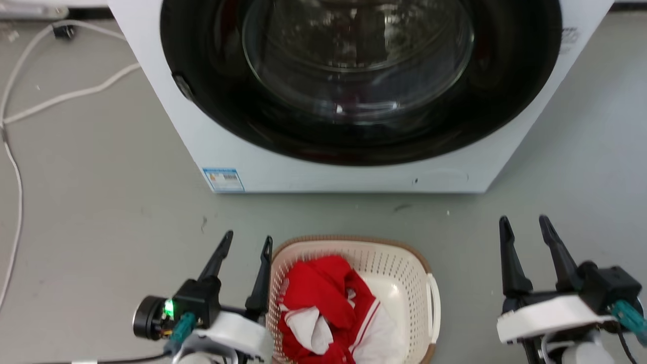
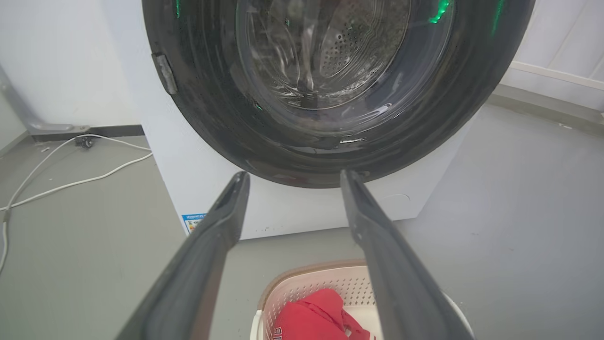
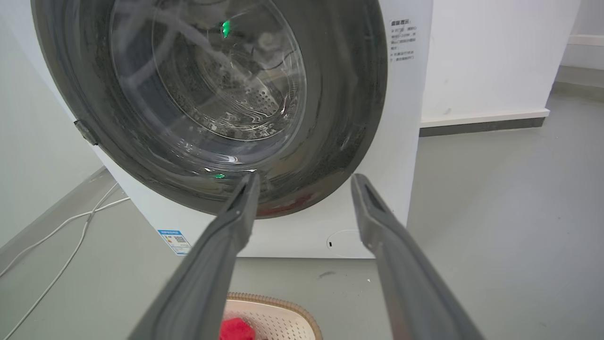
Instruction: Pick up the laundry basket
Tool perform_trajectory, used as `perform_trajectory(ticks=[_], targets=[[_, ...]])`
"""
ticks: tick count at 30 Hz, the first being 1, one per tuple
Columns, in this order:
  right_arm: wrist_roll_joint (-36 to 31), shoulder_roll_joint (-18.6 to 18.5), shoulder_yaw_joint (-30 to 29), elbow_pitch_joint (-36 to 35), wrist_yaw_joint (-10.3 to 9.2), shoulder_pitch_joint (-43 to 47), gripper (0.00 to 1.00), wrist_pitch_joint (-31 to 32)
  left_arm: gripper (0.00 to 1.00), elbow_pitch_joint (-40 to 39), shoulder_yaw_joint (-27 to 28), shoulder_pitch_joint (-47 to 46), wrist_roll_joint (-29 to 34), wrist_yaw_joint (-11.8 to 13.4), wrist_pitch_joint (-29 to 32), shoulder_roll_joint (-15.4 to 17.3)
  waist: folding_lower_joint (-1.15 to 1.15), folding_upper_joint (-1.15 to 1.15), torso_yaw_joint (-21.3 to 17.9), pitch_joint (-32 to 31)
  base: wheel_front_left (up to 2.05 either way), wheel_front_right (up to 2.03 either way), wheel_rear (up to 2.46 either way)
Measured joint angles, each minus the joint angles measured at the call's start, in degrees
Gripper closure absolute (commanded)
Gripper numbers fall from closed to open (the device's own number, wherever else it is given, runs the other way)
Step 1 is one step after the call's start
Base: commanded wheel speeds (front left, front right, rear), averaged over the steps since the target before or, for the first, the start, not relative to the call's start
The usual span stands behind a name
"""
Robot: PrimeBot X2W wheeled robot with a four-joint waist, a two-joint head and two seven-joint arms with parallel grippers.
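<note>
The laundry basket is cream-white, perforated, with a brown rim and a white handle on its right side. It stands on the grey floor between my arms, holding red and white clothes. My left gripper is open, its right finger close beside the basket's left rim, with nothing between the fingers. My right gripper is open and stands well to the right of the basket, apart from it. In the left wrist view the basket lies low between the fingers. In the right wrist view the basket peeks in at the bottom.
A white front-loading washer with a dark round glass door stands just beyond the basket. White cables trail over the floor at the far left. Open grey floor lies left and right of the washer.
</note>
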Motion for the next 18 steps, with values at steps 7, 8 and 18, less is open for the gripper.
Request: perform_trajectory(ticks=[7,8,18], targets=[[-0.34,0.00,0.69,6.45,0.00,-8.29,0.00,1.26,0.00,7.90,1.94,-8.99,-0.01,-1.01,0.00,0.07,0.00,0.00,-0.50,8.85,0.00,0.00,0.00],[-0.22,-0.01,0.85,7.68,0.00,-9.42,0.00,1.69,0.00,9.27,2.09,-10.22,0.01,-1.12,0.00,0.21,0.01,0.00,-0.57,10.13,0.00,0.00,0.00],[1.37,-0.01,4.27,23.45,0.00,-21.41,0.00,3.66,0.00,27.19,2.40,-23.02,0.10,-2.15,0.01,2.55,0.01,0.00,-1.55,21.82,0.00,0.00,0.00]])
